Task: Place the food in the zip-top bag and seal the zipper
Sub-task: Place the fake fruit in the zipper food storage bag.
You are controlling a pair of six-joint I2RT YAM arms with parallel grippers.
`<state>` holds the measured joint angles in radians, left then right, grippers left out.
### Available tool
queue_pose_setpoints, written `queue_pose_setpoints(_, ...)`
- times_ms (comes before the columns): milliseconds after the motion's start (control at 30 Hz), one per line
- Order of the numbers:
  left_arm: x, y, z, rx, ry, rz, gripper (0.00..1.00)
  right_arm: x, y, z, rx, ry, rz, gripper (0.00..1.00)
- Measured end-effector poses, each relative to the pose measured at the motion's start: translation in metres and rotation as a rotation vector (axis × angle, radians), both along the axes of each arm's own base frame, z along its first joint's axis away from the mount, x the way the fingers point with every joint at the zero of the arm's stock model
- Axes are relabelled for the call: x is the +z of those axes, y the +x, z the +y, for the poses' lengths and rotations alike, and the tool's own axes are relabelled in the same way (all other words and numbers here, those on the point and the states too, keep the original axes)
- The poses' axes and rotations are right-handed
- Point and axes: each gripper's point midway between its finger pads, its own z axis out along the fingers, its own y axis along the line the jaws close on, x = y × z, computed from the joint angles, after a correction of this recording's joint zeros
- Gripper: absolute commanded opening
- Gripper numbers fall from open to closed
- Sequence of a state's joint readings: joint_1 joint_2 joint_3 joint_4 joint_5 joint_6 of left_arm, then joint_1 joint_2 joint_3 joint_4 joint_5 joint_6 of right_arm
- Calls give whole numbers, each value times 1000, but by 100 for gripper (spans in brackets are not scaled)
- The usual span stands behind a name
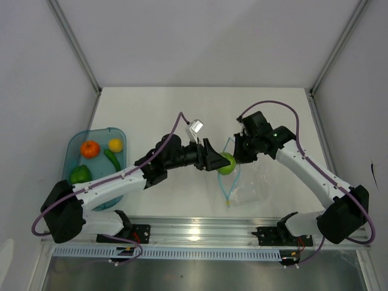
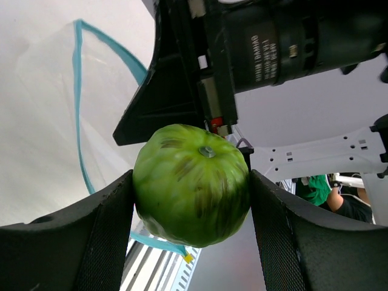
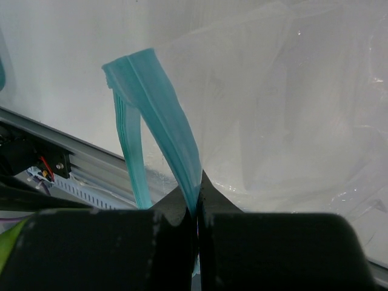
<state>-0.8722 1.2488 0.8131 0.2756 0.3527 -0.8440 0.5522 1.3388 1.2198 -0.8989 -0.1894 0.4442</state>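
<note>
My left gripper (image 1: 223, 162) is shut on a green round fruit (image 2: 191, 183) and holds it at the open mouth of the clear zip-top bag (image 1: 250, 187), mid-table. My right gripper (image 1: 237, 145) is shut on the light blue zipper strip (image 3: 168, 159) and holds that edge of the mouth up. The strip loops round the fruit (image 1: 227, 163) in the top view. In the teal tray (image 1: 74, 148) at the left lie an orange fruit (image 1: 90, 149), a small yellow one (image 1: 115, 145), a slim green chili (image 1: 111, 159) and another green round one (image 1: 80, 174).
The right arm's wrist (image 2: 285, 42) hangs close above the fruit in the left wrist view. A metal rail (image 1: 200, 230) runs along the table's near edge. White walls close in the table at the back and sides.
</note>
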Motion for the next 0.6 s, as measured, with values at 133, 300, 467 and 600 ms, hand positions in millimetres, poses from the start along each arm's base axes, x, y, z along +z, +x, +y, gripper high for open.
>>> queue_pose_setpoints(133,-13,-3,-9,-15,13,36,1,5,2,0,-7,6,-3,0)
queue_pose_setpoints(300,-25,-11,-19,-40,21,62,1,16,5,3,-14,33,-23,0)
queue_pose_setpoints(467,-44,-10,-19,-7,81,94,1,22,3,5,-16,60,-23,0)
queue_pose_setpoints(600,-65,-1,-10,73,165,130,1,30,2,6,-15,81,-33,0)
